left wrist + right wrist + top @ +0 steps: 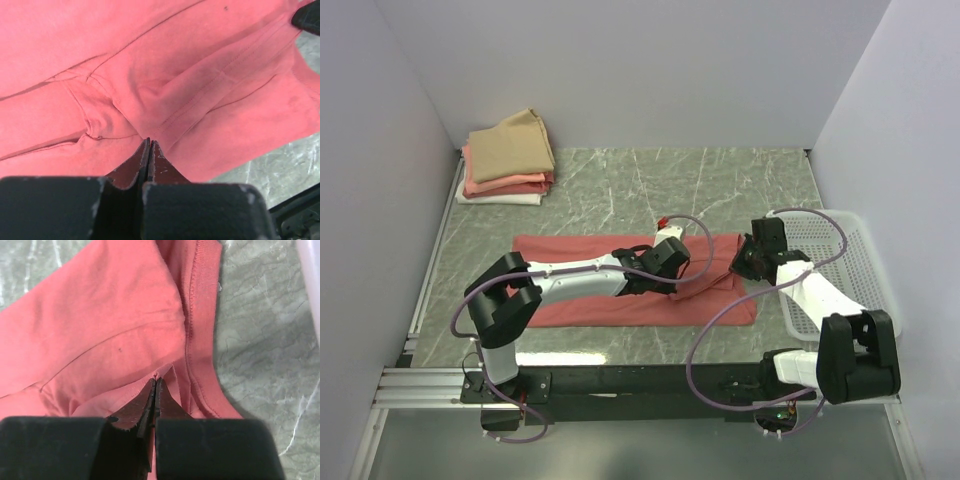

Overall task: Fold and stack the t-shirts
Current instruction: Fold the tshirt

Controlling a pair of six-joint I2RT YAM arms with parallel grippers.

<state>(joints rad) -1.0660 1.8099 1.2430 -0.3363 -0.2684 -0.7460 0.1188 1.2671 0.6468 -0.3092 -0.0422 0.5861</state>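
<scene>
Your left tool (pixel 149 142) has its two dark fingers pressed together at the tips, nipping a raised crease of the salmon-red cotton t-shirt (pixel 165 60) beside a stitched seam. Your right tool (pixel 156 381) is likewise pressed tight, pinching a small peak of the same garment just inside its stitched edge band, with bare table showing just beyond that band. In the overhead view the two tools sit near each other at the shirt's right end. The left arm reaches across the cloth from the left, and the right arm comes in from the right. The shirt lies lengthwise across the middle of the grey-green marble-patterned table (pixel 620 190). It is flat along its left part and rumpled where you grip it. A white perforated plastic basket (pixel 845 245) stands at the table's right edge, just beside the shirt's right end. In the far left corner, well apart from the shirt, a stack rests against the wall. A tan folded t-shirt (pixel 510 148) is on top, a salmon-pink folded t-shirt (pixel 505 185) lies beneath it, and a white folded t-shirt (pixel 500 198) is at the bottom.
</scene>
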